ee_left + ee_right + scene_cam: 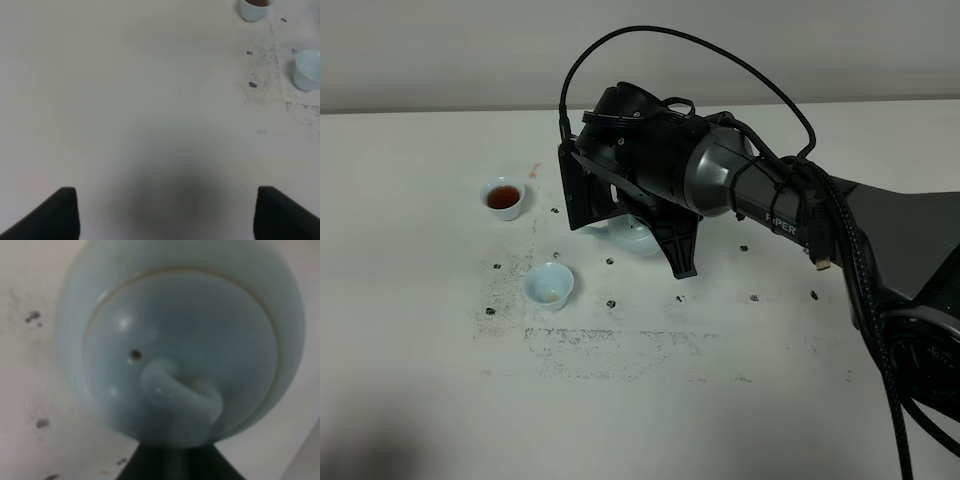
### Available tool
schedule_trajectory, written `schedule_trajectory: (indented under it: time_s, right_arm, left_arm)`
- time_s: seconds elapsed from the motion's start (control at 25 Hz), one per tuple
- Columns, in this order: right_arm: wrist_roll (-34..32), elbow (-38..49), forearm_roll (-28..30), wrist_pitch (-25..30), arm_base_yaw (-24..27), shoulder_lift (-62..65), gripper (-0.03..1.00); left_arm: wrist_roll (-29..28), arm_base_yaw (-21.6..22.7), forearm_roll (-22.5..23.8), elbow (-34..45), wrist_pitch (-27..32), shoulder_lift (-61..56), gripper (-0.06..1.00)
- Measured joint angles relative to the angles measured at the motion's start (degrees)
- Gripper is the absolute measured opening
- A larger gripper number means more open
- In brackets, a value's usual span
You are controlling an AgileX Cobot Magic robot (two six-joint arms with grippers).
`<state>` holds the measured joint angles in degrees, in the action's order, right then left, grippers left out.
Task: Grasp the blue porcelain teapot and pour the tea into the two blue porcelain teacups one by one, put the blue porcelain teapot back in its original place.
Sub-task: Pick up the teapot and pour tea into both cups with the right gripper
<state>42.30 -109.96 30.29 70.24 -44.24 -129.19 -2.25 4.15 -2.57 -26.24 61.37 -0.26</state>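
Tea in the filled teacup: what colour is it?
The tea is dark reddish-brown, inside the pale blue teacup; the exterior high view shows it best.

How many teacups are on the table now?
2. The far cup, holding tea, stands at the table's left; the near cup is closer to the camera, left of the teapot. The arm hides part of the table, so another could be behind it.

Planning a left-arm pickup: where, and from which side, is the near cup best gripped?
Probably the rim of the near cup, from straight above, one finger inside and one outside: it stands upright, has no handle, and its wall flares, so a side grip might slip.
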Motion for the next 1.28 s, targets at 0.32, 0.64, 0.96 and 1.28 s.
schedule_trajectory:
  time_s: [0.32, 0.64, 0.96, 1.28]
  right_arm:
    - [1.8, 0.0, 1.7, -1.6, -0.5, -1.7, 0.06]
    - [2.0, 0.0, 9.0, -1.7, -2.8, -1.7, 0.06]
    - [-1.5, 0.0, 12.1, -2.2, -5.1, -1.8, 0.06]
    - [-4.6, 0.0, 15.5, -2.0, -7.4, -2.5, 0.06]
  left_arm:
    - [0.0, 0.0, 0.0, 0.0, 0.0, 0.0, 0.68]
    - [0.0, 0.0, 0.0, 0.0, 0.0, 0.0, 0.68]
    - [0.0, 0.0, 0.0, 0.0, 0.0, 0.0, 0.68]
    - [0.0, 0.0, 0.0, 0.0, 0.0, 0.0, 0.68]
